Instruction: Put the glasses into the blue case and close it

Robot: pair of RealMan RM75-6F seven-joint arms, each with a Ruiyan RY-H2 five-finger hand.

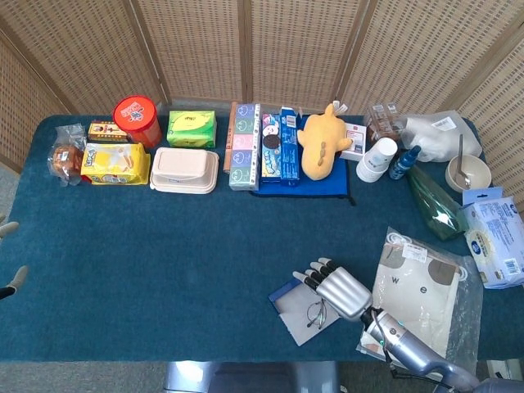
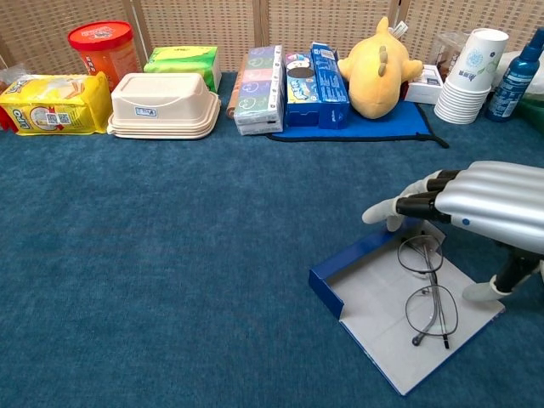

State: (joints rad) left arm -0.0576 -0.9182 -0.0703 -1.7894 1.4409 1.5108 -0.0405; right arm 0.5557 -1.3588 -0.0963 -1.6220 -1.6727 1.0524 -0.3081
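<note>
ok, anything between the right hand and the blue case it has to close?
Nothing visible. The right hand hovers open just above the blue case, with the glasses already lying flat inside. The nearest clutter, the bagged cloth, sits off to the case's right.
</note>
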